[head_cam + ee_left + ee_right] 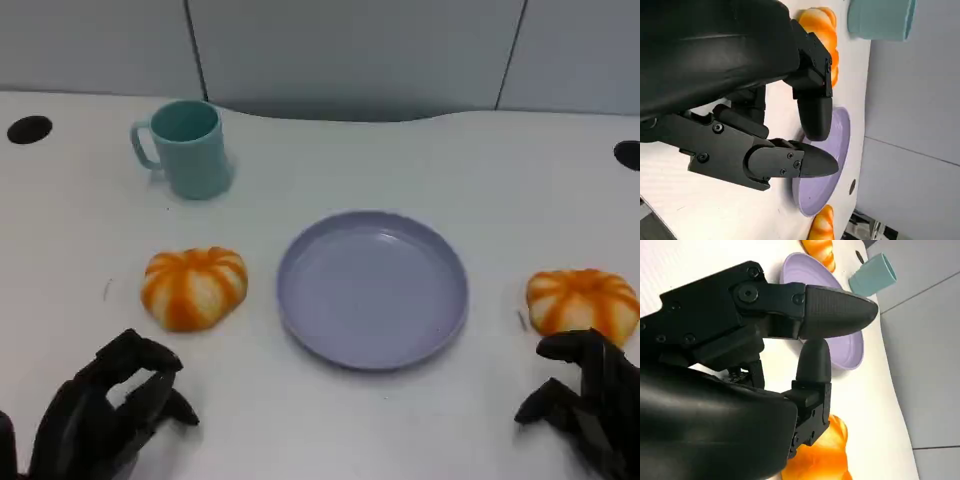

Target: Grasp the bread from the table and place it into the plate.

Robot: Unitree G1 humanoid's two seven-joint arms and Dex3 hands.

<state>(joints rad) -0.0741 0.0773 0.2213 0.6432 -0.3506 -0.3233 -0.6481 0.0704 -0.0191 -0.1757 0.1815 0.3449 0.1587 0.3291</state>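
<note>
In the head view, the picture's lower edge is cutting off the left hand [105, 415] and the right hand [585, 405]. The right hand's fingers [570, 350] are covering the near rim of the right bread [582, 298]. In the left wrist view, the fingers [812, 107] are hiding part of the plate [840, 145].

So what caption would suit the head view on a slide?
Two nearly closed hands, left hand and right hand, wait before an empty plate flanked by two bread rolls.

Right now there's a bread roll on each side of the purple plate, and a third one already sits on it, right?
Not quite. The purple plate holds nothing, as the head view shows. The rest stands: one bread roll lies on its left and another on its right, both on the table.
</note>
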